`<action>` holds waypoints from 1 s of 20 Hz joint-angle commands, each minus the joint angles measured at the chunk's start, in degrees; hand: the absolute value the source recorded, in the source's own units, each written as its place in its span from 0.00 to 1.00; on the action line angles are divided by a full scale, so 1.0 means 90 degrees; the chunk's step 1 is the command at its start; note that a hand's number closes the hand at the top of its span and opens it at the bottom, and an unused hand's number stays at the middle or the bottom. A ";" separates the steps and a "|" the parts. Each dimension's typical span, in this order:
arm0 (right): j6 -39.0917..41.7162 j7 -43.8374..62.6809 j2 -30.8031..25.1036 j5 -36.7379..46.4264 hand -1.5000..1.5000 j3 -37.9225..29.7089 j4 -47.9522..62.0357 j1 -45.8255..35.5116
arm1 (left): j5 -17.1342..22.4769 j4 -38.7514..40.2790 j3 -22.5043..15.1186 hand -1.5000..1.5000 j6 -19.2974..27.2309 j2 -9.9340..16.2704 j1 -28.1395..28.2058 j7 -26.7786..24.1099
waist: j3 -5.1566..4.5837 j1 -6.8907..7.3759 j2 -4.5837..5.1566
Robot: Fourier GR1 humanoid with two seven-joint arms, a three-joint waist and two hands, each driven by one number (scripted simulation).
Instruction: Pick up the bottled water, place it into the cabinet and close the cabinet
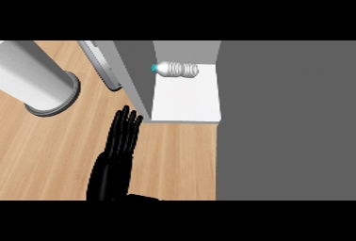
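The bottled water (176, 69), clear with a teal cap, lies on its side at the back of the cabinet's white shelf (186, 101). The cabinet door (103, 63) stands open to the right of the opening. My left hand (118, 150) rises from the lower edge with straight fingers. Its fingertips (128, 115) are just left of the front end of the cabinet's grey left wall (135, 75); contact cannot be told. It holds nothing. My right hand does not show.
A grey cylinder on a round base (40, 82) stands on the wooden counter (49, 155) at the left. The broad dark grey cabinet door (285, 122) fills the right side.
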 commanded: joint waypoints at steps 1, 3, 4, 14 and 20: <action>-0.0292 0.0778 -0.0067 0.0725 1.00 0.0566 -0.1609 0.0030 | 0.0031 -0.0378 0.0131 0.00 -0.0164 0.0382 0.0500 -0.0149 | -0.0009 0.0016 0.0008; -0.0326 0.0819 0.0042 0.1011 1.00 0.0978 -0.1641 -0.0080 | -0.0050 -0.0648 -0.0102 0.00 -0.0077 0.0348 0.0675 -0.0117 | -0.0011 -0.0019 -0.0018; -0.0288 0.0754 0.0113 0.1292 1.00 0.1135 -0.1539 -0.0158 | 0.0063 -0.0653 0.0100 0.00 -0.0064 0.0469 0.0758 -0.0051 | -0.0013 -0.0056 -0.0038; -0.0921 0.1578 0.0601 0.2377 1.00 0.3014 -0.1479 -0.1018 | 0.0337 -0.1106 0.0611 0.00 -0.0671 0.1112 0.1745 -0.0620 | -0.0038 0.0029 -0.0053; -0.1336 0.2248 0.1234 0.3435 1.00 0.4169 -0.1067 -0.2060 | 0.0580 -0.1300 0.0902 0.00 -0.0897 0.1310 0.2074 -0.0669 | -0.0052 0.0145 -0.0055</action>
